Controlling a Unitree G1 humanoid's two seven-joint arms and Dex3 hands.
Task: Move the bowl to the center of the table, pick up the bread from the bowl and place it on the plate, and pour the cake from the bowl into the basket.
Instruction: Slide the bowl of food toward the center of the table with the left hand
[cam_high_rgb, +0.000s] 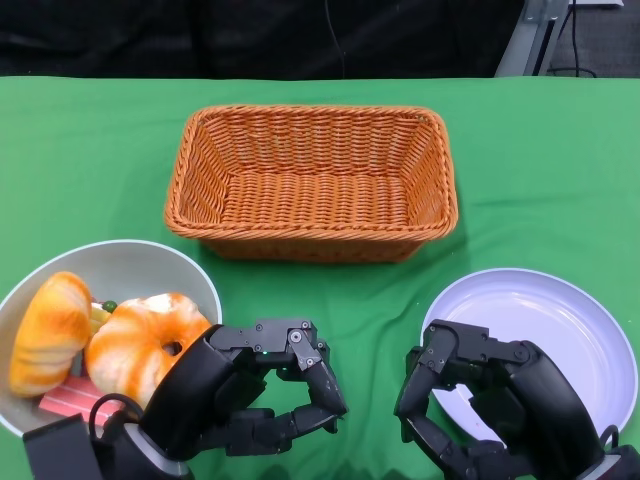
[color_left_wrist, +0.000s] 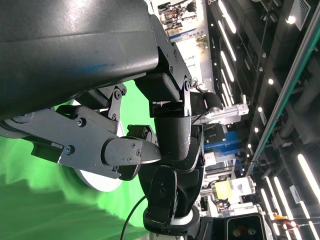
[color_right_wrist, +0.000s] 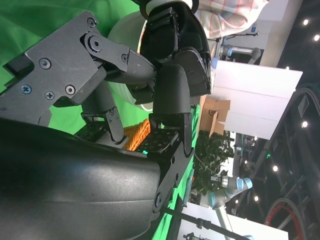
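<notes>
A grey-white bowl sits at the table's near left, partly cut off by the picture's edge. It holds a round orange-and-white bread, a second orange loaf and a pink slice of cake. An empty white plate lies at the near right. A woven orange basket stands empty at the middle rear. My left hand hovers just right of the bowl, fingers curled with nothing in them. My right hand is over the plate's near left rim, fingers curled and empty too.
Green cloth covers the table, with a bare strip between bowl and plate. The far edge meets a dark background. The wrist views show mostly the hands themselves, a sliver of basket and of plate.
</notes>
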